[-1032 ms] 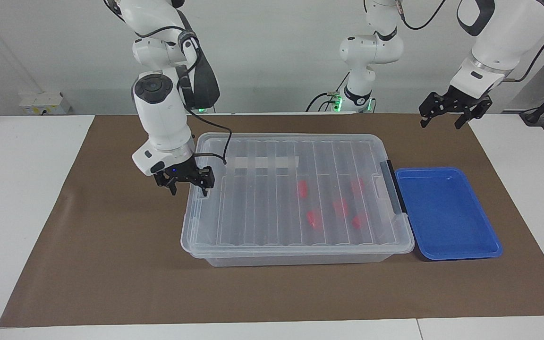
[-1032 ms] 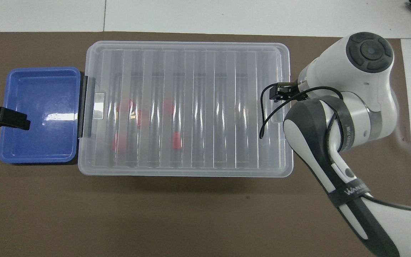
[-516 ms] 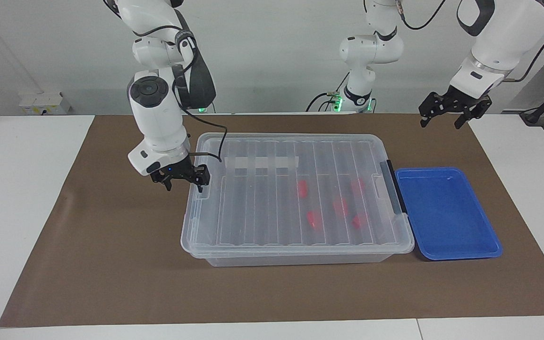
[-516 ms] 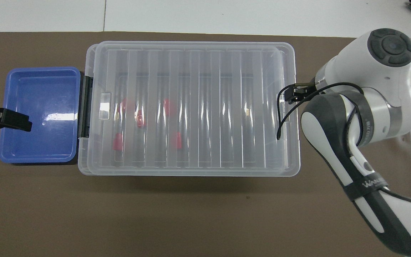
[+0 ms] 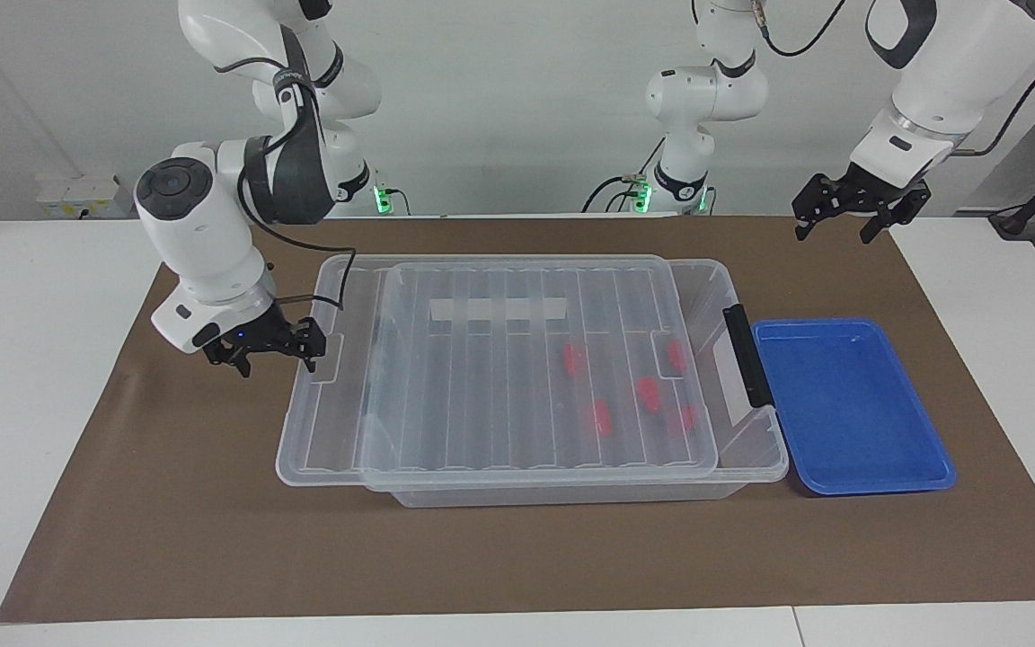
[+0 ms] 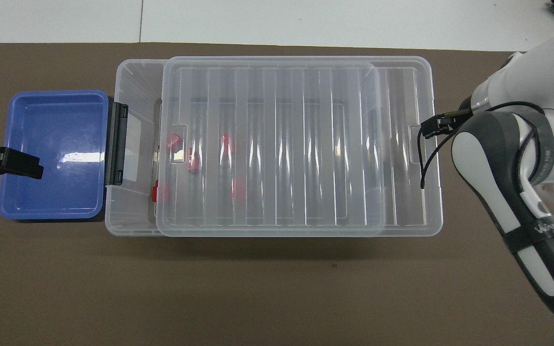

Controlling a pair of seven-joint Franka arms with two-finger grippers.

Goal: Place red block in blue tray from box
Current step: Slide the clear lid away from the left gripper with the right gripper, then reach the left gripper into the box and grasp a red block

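lid (image 5: pixel 517 368): clear ribbed one, slid partway off the box (image 5: pixel 756 449), overhanging toward the right arm's end
right tool (image 5: pixel 275 346): open at the lid's end edge
left tool (image 5: pixel 850 205): spread open, waiting up over the tabletop (image 5: pixel 167 539)
red blocks (image 5: pixel 648 394): in the box, bunched near the blue tray (image 5: pixel 850 409)
blue tray: touching the box's latch end

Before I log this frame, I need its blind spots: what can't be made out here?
- Right hand at the lid: facing view too distant to show any contact; overhead, its arm hides part of it.
- Red blocks: blurred through the lid, both views.
- Left hand: overhead view's edge cuts it off over the blue tray.
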